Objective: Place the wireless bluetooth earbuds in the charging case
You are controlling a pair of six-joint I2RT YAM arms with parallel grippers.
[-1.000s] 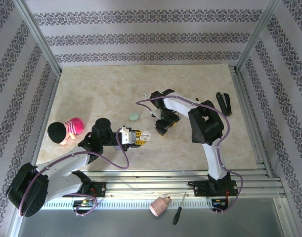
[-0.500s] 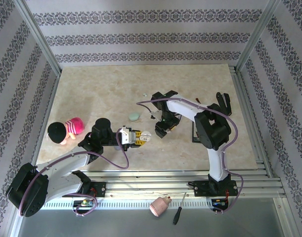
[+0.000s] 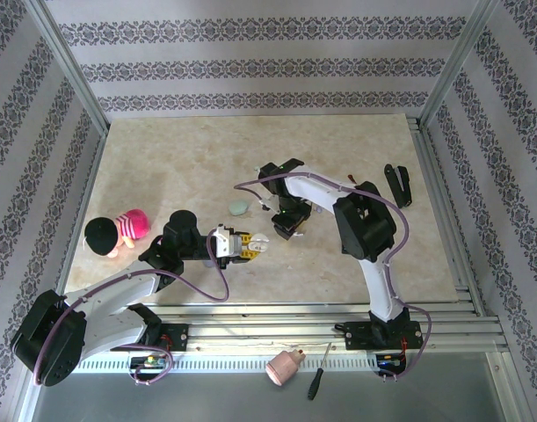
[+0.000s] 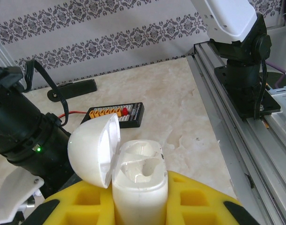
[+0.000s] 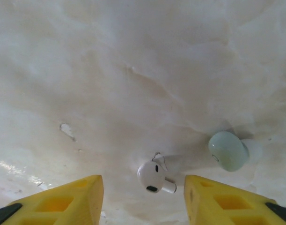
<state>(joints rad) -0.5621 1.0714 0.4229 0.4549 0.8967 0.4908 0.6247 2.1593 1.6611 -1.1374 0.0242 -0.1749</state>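
Right end effector (image 5: 142,183) shifted toward 9 o'clock, jaws apart astride white earbud (image 5: 154,177), mint earbud (image 5: 227,150) at its 2 o'clock, left end effector (image 3: 252,246) clamping open-lidded case (image 4: 139,185)

Case (image 4: 140,185): white, upright, clamped in left gripper (image 4: 141,206), lid hinged open to the left, visible well empty.
White earbud (image 5: 153,176): lying on table (image 5: 133,70), stem pointing right.
Mint earbud (image 5: 227,150): on table, near the white one, not touching.

The charging case (image 4: 139,178) in the left gripper (image 4: 142,206) is cut off at the bottom edge, and the mint earbud (image 5: 227,150) half hides a pale thing (image 5: 253,151).
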